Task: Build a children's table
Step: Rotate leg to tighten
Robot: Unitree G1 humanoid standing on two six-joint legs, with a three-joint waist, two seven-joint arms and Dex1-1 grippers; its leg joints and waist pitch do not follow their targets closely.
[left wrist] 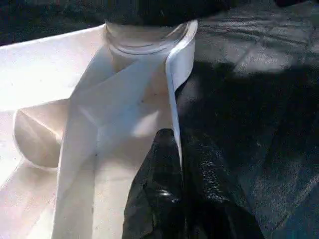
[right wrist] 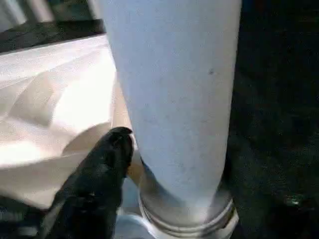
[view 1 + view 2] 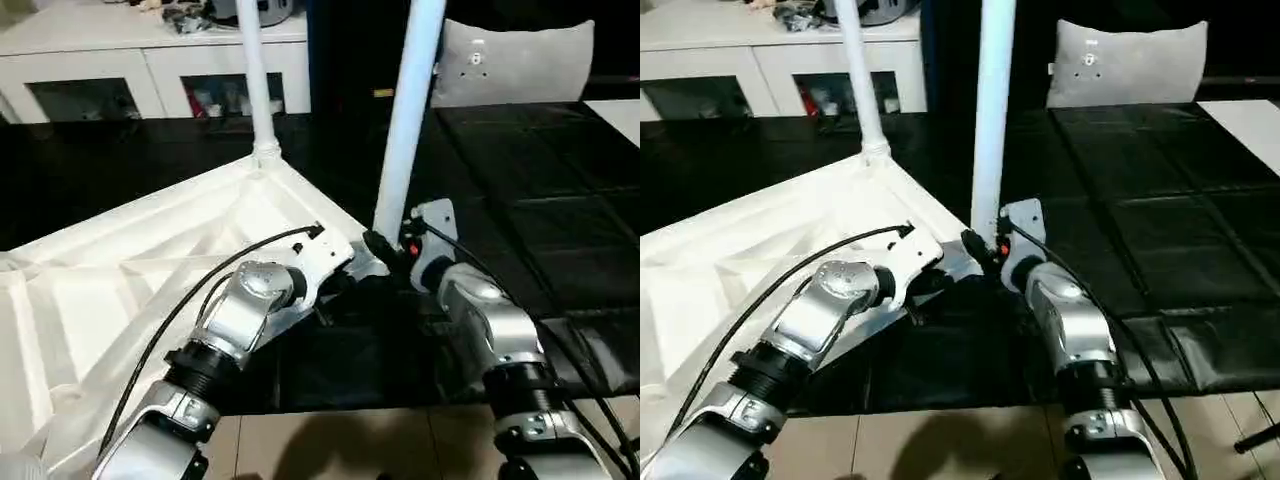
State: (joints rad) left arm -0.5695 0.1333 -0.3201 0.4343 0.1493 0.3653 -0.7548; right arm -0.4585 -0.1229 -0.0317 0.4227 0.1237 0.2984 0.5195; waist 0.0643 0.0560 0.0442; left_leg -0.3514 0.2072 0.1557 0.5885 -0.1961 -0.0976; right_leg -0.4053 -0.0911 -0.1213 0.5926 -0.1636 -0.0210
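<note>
Table top (image 3: 120,290), white, lies upside down on the black tabletop (image 3: 540,200), ribbed underside up, reaching from the left edge of the head views toward the centre. One leg (image 3: 255,80) stands upright in the round socket at the far corner. A second leg (image 3: 405,120) stands upright at the near right corner, its lower end seated in a socket collar (image 2: 187,219), as the right wrist view shows.

Left hand (image 1: 174,199) pinches the thin side wall of the top just below the corner socket, one black finger on each face of the wall, closed on it. Right hand (image 3: 385,248) is at the base of the second leg; one black finger (image 2: 94,184) lies against the leg's side just above the collar, while the other finger is hidden, so whether the leg is gripped cannot be told.

Silver forearms rise from the lower edge of the head views, with black cables running along them. Beyond the tabletop stands a white cabinet (image 3: 150,60) with glass doors and small items on top. A grey hard panel stands at the far right.
</note>
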